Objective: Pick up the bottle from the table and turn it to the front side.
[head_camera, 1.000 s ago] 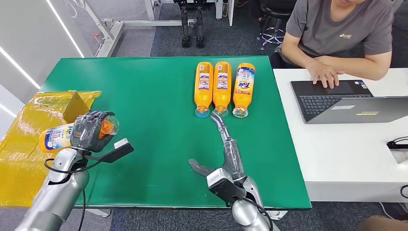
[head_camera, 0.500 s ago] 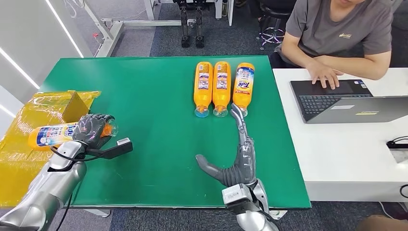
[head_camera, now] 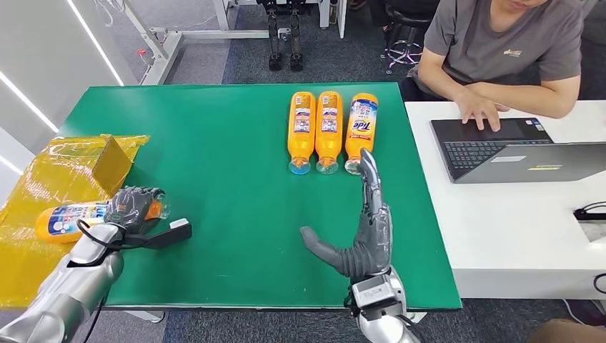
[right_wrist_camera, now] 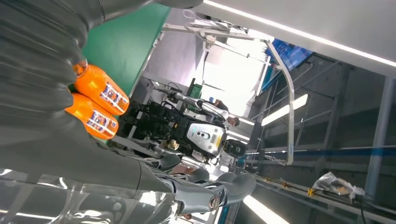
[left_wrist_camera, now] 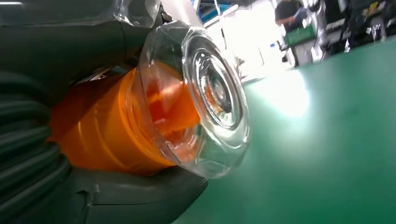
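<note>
A seated person at two o'clock types on a laptop; yellow wrapping lies at nine o'clock.

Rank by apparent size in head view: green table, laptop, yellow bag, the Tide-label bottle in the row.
1. green table
2. yellow bag, partly cut off by the frame edge
3. laptop, not far behind the bag
4. Tide-label bottle
</note>
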Controlling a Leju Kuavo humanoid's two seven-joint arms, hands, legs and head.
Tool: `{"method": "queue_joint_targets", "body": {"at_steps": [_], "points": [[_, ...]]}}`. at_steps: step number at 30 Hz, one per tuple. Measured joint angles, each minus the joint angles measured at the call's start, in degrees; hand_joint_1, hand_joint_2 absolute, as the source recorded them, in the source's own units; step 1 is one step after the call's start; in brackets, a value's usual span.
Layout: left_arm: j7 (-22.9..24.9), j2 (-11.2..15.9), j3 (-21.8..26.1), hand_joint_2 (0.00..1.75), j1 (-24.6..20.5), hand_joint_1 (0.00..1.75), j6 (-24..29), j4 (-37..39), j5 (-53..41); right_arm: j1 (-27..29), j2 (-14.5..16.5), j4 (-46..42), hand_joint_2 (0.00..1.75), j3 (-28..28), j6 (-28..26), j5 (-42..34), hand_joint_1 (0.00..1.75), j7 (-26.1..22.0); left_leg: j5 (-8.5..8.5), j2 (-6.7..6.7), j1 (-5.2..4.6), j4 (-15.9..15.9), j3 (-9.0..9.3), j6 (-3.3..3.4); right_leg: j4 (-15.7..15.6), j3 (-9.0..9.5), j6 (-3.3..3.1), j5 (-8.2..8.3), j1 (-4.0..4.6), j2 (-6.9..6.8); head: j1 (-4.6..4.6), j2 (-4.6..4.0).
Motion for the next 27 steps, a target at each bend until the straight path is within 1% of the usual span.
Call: {"method": "queue_joint_targets", "body": {"at_steps": [4, 8, 14, 22, 24, 27], "points": [[0.20, 0.67, -0.02, 1.75, 1.32, 1.75, -0.21, 0.00, -0.72, -0.37, -0.07, 0.01, 1.75, -0.01, -0.04, -0.90, 0.00, -0.43, 0.00, -0.04, 0.00, -0.01, -0.02, 0.00, 0.00, -0.01, 0.01, -0.01, 0.00, -0.05, 0.00, 0.00], [1.33, 1.36, -0.20, 1.75, 1.92, 0.02, -1.43, 0.01, -4.09, -0.76, -0.10, 0.07, 1.75, -0.01, -0.16, -1.96, 0.00, -0.54, 0.00, -0.03, 0.00, -0.02, -0.02, 0.00, 0.00, 0.00, 0.00, -0.01, 0.00, -0.03, 0.01, 0.00], [1.50, 2.33, -0.26, 1.75, 2.29, 0.00, -2.44, 0.00, -5.03, -1.44, -0.18, 0.55, 1.75, -0.01, -0.15, -3.02, 0.00, -0.46, 0.00, -0.02, 0.00, -0.04, 0.04, 0.00, 0.01, 0.07, 0.00, 0.00, 0.00, -0.04, 0.01, 0.00], [0.59, 3.06, -0.21, 1.75, 2.24, 0.00, -3.03, 0.00, -2.92, -2.56, -0.20, 1.86, 1.75, -0.01, -0.21, -3.75, 0.00, -0.45, 0.03, 0.01, 0.00, -0.09, 0.20, -0.05, 0.04, 0.16, -0.03, 0.02, 0.00, -0.01, 0.00, 0.00], [-0.37, 3.10, 0.03, 1.75, 2.22, 0.00, -4.10, 0.00, -1.22, -2.78, -0.20, 2.17, 1.75, -0.01, -0.32, -3.81, 0.00, -0.44, 0.03, 0.01, -0.01, -0.10, 0.24, -0.05, 0.04, 0.20, -0.04, 0.01, 0.00, -0.01, 0.00, 0.00], [-1.57, 3.16, 0.73, 1.75, 2.00, 0.00, -7.61, -0.04, 1.43, -3.09, -0.20, 2.63, 1.75, -0.01, -0.60, -3.96, 0.00, -0.36, 0.03, -0.02, -0.01, -0.13, 0.35, -0.05, 0.04, 0.33, -0.06, -0.01, 0.00, -0.04, 0.01, 0.00]]}}
